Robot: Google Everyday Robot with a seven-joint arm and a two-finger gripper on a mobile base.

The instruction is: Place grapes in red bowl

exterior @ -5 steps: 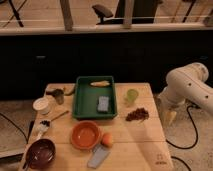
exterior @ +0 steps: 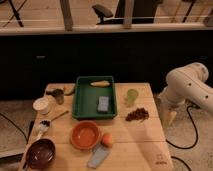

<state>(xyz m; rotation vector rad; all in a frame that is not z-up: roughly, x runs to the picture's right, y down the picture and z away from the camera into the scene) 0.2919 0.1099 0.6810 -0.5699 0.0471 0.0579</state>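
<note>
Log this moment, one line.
gripper: off right edge of table | grapes: on table, not held | red bowl: empty | stage: grasp not yet done

An office-style test space or lab is suggested rather than a home. Behind the wooden table (exterior: 145,147), a dark partition wall is topped by a pale ledge (exterior: 100,28) with upright posts, and a wheeled office chair (exterior: 102,10) is seen beyond it on a wood floor. A staged set of items, among them a green tray (exterior: 80,102) and a red bowl (exterior: 85,135), is laid out on the table. A black cable (exterior: 192,127) is trailed over the speckled floor to the table's right, where the gripper (exterior: 170,117) is hung just beside the table's edge.
</note>
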